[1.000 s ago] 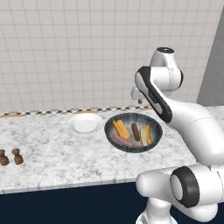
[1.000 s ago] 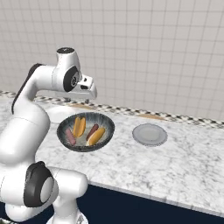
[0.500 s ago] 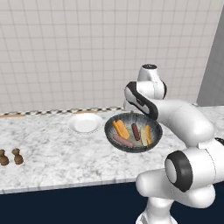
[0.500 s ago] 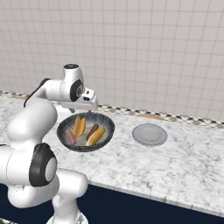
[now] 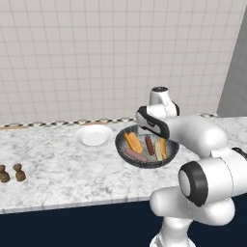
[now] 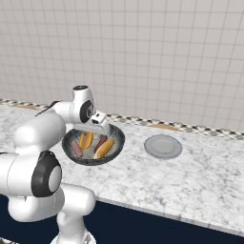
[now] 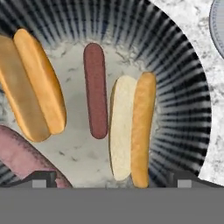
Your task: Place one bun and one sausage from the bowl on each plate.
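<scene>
On the marble counter (image 5: pixel 58 169), below tiled wall (image 5: pixel 96 53), sits the bowl (image 5: pixel 126 153).

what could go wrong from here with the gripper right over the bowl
1. In the bowl the dark sausage lies close beside a bun; the open gripper could catch both.
2. Both plates, white and grey, sit clear of the bowl, so a loose grip might drop food on the counter.
</scene>
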